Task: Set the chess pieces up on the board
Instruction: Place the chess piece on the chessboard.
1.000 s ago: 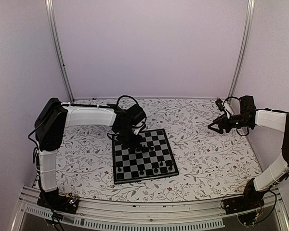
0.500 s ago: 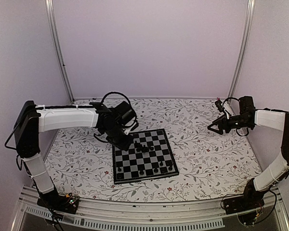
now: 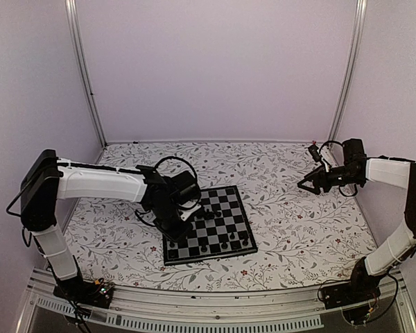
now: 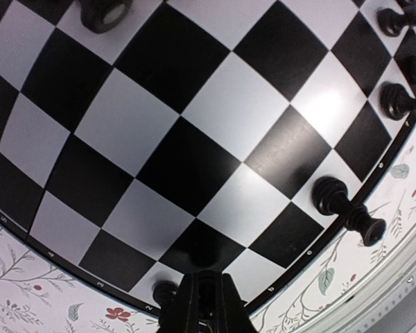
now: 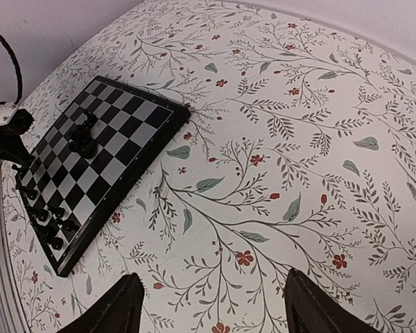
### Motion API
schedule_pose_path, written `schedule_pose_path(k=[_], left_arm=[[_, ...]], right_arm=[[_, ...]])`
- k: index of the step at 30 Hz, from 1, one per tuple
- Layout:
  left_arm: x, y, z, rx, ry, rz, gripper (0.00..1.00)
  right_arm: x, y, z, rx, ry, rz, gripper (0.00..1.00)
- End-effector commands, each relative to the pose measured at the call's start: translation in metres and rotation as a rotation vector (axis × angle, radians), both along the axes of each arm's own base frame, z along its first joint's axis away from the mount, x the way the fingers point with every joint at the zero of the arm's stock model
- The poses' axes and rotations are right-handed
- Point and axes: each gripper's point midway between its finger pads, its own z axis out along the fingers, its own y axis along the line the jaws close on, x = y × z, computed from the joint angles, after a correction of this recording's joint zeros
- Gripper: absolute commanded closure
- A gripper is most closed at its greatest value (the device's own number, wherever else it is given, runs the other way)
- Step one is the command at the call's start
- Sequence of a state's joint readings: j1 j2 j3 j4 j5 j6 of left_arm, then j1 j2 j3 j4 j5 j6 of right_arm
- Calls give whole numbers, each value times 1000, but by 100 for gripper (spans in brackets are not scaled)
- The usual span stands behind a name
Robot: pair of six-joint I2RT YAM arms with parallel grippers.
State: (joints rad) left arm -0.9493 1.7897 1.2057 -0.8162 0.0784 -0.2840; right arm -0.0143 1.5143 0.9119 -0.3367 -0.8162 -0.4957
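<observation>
The board (image 3: pixel 225 223) lies in the middle of the floral cover. A cluster of black chess pieces (image 3: pixel 205 211) stands near its centre, and several more (image 3: pixel 224 245) stand along its near edge. My left gripper (image 3: pixel 179 223) hovers low over the board's near-left part. In the left wrist view its fingers (image 4: pixel 205 305) are pressed together on a dark chess piece that is mostly hidden between them. Another piece (image 4: pixel 164 291) stands beside them on an edge square of the board (image 4: pixel 194 166). My right gripper (image 3: pixel 306 186) is open and empty above the cover, far right of the board (image 5: pixel 125 139).
Several pieces (image 4: pixel 331 196) stand at the board's border in the left wrist view. The floral cover (image 5: pixel 277 139) spreads all round the board. Metal posts (image 3: pixel 83 69) and lilac walls enclose the table.
My left gripper has moved from the cluster near the board's far-left centre toward the near-left edge, and the left arm has swung with it. The right arm has barely moved.
</observation>
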Motion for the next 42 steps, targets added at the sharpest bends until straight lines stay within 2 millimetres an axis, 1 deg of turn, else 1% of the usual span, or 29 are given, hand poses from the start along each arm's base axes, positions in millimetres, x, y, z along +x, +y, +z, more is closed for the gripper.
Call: schedule_pose_path(k=[1,5,8,11,16,25,27,30,34,38,40,42], left_arm=[[-9,-7,2,-18,12,-36,96],[-8,-5,-1,0,12,-35,95],[-7,-5,-1,4,5,-33,94],[-1,-4,1,16,-19,-23,94],[3,-4,-3,36,-30,-18,94],[5,-9,-6,37,-25,-21,93],[5,-9,-6,38,-21,-20,90],[4,-8,-5,39,-18,-19,83],[5,-9,4,30,-28,-14,76],[11,-15,24,3,-55,-18,75],[21,-20,40,-14,-101,-19,74],[39,-26,58,-30,-178,-3,72]], right_arm=[[5,4,7,9,-14,23,27],[4,4,7,5,-14,24,27],[4,4,7,5,-14,25,27],[4,5,6,5,-15,28,27],[3,5,4,7,-8,33,27],[3,5,3,8,-1,36,27],[3,5,3,7,-3,38,27],[3,6,3,9,1,38,27],[3,6,2,9,2,40,27],[2,6,2,9,4,42,27],[2,6,2,10,4,44,27],[2,6,1,10,6,44,27]])
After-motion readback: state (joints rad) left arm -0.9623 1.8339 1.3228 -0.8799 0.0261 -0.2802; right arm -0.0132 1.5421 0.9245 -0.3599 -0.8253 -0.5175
